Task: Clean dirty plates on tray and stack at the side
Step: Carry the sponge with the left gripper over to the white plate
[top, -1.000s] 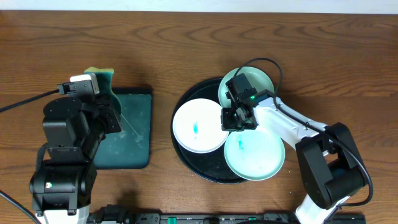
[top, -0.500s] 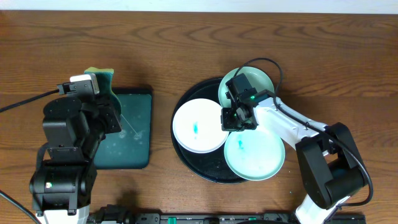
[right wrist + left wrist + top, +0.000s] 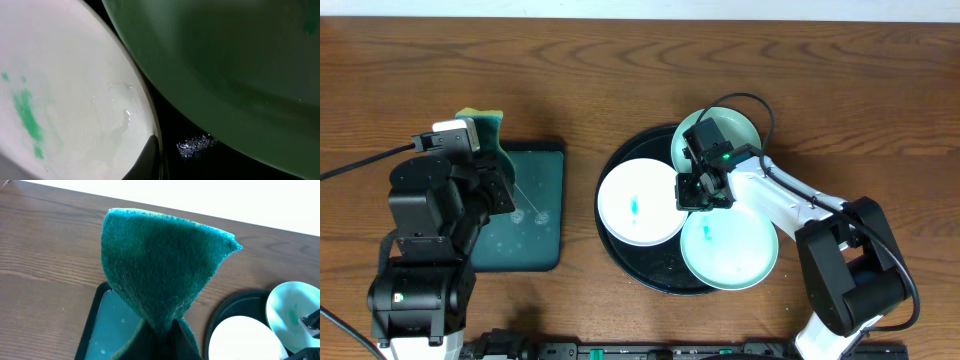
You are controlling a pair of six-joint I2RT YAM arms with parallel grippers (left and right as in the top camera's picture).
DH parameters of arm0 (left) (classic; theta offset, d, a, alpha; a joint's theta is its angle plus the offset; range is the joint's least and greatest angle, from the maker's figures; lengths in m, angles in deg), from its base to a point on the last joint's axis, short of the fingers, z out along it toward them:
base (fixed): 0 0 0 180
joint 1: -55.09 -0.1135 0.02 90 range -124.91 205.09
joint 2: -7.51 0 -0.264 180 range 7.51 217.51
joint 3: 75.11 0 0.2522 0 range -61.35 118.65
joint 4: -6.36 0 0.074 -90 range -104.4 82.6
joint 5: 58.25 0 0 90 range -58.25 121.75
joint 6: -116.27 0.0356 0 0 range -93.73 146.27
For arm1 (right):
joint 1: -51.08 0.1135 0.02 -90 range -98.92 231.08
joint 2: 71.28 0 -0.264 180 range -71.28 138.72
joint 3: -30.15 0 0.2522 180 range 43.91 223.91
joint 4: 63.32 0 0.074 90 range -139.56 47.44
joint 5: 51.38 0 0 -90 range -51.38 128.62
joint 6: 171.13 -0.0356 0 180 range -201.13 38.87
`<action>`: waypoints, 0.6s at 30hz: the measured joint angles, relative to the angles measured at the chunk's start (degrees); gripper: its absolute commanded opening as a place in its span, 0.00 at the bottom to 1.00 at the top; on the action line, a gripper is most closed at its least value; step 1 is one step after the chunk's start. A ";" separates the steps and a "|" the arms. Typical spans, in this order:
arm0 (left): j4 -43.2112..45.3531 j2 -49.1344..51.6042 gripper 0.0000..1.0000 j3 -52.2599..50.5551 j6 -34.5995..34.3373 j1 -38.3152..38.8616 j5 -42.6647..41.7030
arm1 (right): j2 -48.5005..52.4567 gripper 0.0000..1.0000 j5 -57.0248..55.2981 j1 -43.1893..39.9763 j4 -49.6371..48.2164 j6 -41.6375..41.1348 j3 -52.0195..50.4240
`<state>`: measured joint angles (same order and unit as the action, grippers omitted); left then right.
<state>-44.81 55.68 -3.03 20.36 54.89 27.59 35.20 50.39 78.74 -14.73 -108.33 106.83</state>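
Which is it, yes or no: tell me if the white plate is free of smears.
No, the overhead view shows a teal smear at the centre of the white plate.

Left arm: black, blocky housings; grey-white camera module on wrist; black cable attached; green indicator lit. Right arm: white link, black joints; right gripper black; black cable loop; green lamp lit.

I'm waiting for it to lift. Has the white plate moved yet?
No. The white plate lies just where it was on the left of the black tray.
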 measured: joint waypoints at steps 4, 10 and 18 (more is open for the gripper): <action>0.00 0.00 0.07 0.00 0.00 0.00 0.00 | 0.00 0.01 0.00 0.00 0.00 0.00 0.00; -0.87 2.12 0.07 0.00 -0.24 0.02 2.12 | 0.00 0.01 0.02 0.00 0.00 0.00 0.00; -4.79 20.59 0.07 -0.02 -8.26 0.00 6.03 | 0.00 0.01 0.07 0.00 0.02 0.00 0.00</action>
<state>-49.59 76.27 -3.05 12.10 54.89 33.62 35.20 50.46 78.74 -14.71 -108.33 106.83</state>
